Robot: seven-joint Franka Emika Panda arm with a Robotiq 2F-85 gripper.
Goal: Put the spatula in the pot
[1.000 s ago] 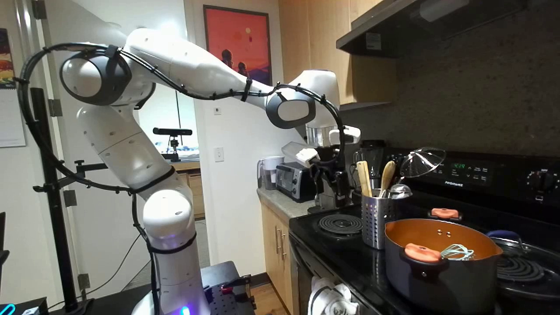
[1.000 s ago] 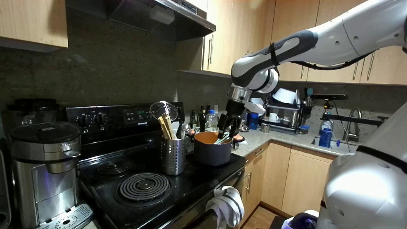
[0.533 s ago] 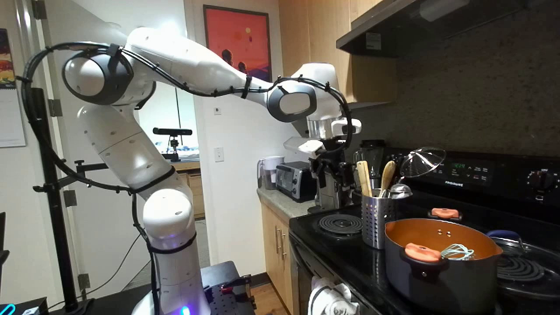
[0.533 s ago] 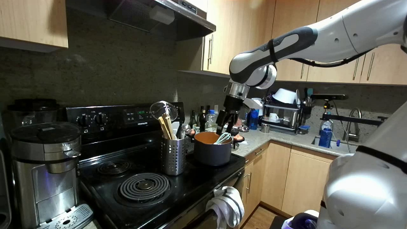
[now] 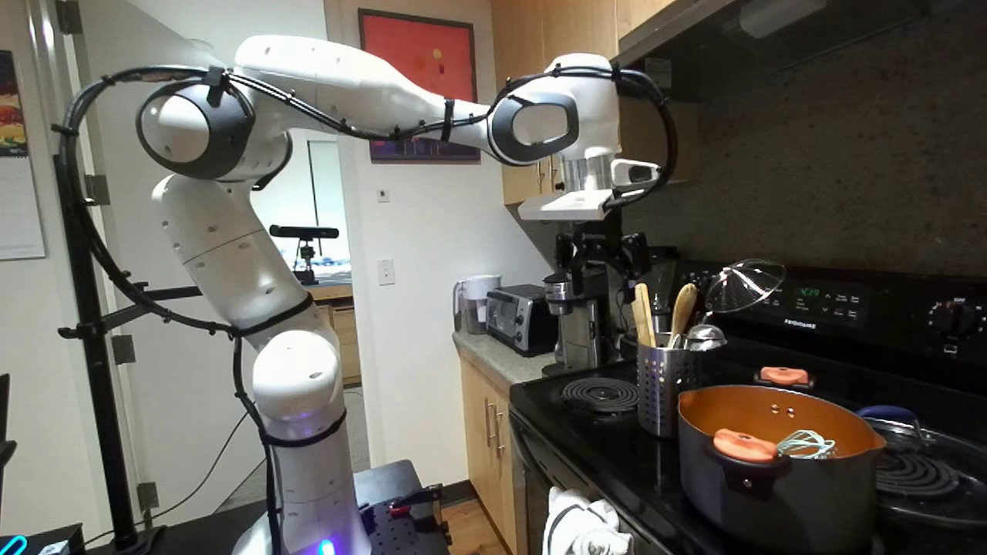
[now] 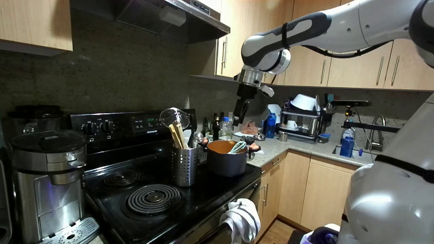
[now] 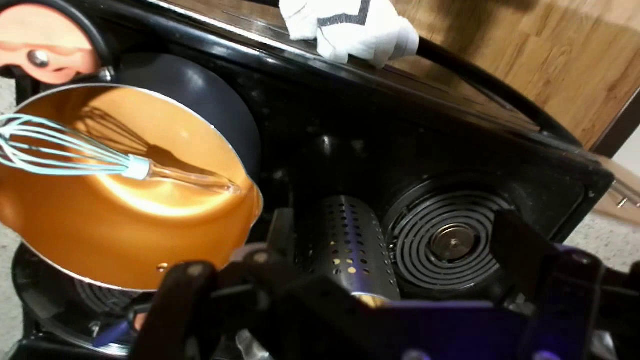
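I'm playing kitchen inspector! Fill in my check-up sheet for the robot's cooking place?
Surface: black stove top with coil burners.
Job's things: pot, dark outside, orange inside, on the stove top; in it leans a mint whisk, wires upward, maybe the job's "spatula".
Clutter: metal holder of utensils beside the pot; towel hanging in front.
Gripper: open, nothing seen in it, above the stove top.
Cables: black, tied along the arm, looping out at the gripper end.
Surroundings: hood and cupboards.

Lower than the gripper [image 7: 393,225], glare curves inside the pot [image 7: 200,235] and the whisk [image 7: 137,167] casts shadow. Behind the gripper, the wall [image 6: 206,95] is dim.
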